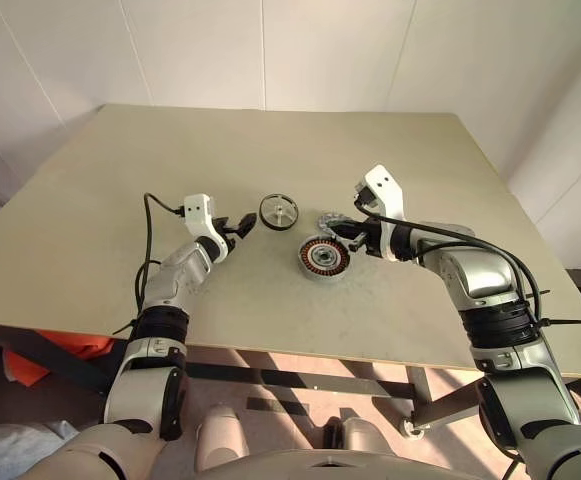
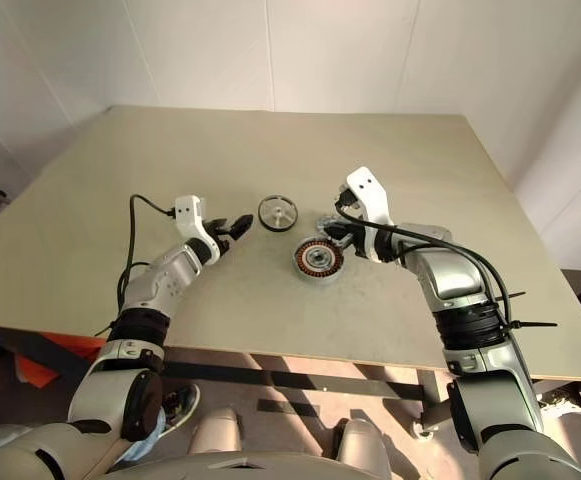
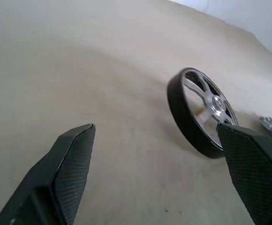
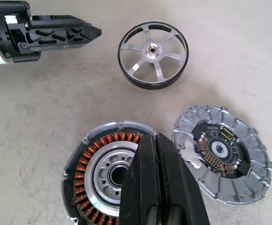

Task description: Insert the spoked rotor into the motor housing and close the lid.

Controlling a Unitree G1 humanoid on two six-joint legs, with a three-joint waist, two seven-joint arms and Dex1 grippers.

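on a beige table, the left gripper hovers low with its two black fingers spread wide and nothing between them, pointing toward the spoked rotor, which lies tilted just beyond its fingertips, apart from them. the rotor is a small disc with a black rim and shiny silver spokes. the right gripper has its fingers pressed together, holding nothing, and hangs above the near edge of the motor housing, a round silver cup with copper windings ringing a dark centre. just beside the housing, on the side toward the right arm, the lid lies flat on the table, a grey slotted disc with a dark middle. all three parts lie close together near the table's centre.
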